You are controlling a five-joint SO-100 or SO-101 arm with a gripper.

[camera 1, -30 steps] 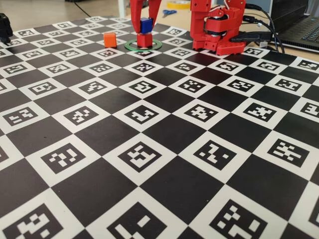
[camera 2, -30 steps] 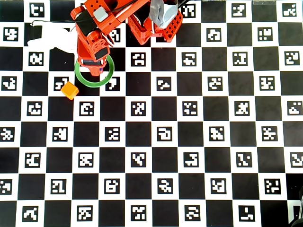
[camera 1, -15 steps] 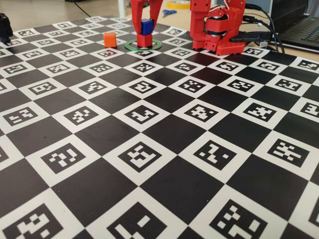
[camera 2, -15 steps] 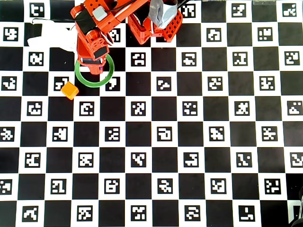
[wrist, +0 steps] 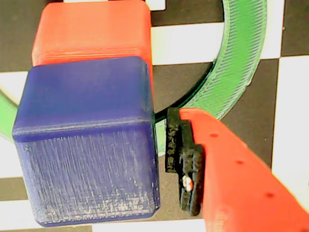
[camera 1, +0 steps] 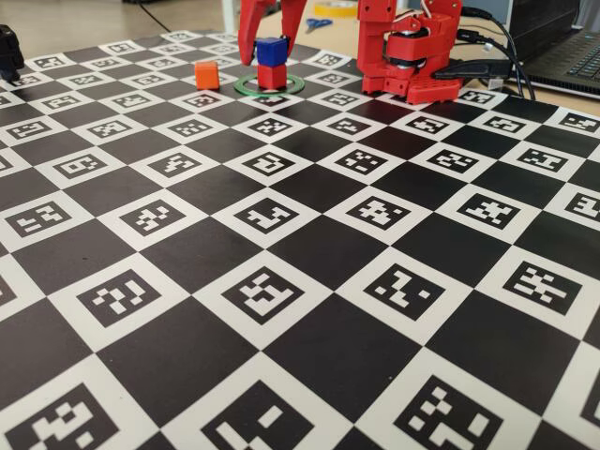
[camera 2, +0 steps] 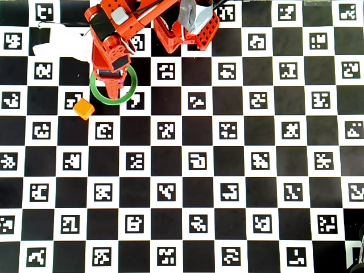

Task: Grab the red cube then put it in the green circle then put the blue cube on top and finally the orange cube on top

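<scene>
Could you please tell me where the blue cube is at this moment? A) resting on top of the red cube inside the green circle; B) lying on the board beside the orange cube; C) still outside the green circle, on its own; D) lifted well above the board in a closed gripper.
A: in the fixed view the blue cube sits on the red cube within the green circle, and the gripper fingers stand spread clear of it.
</scene>
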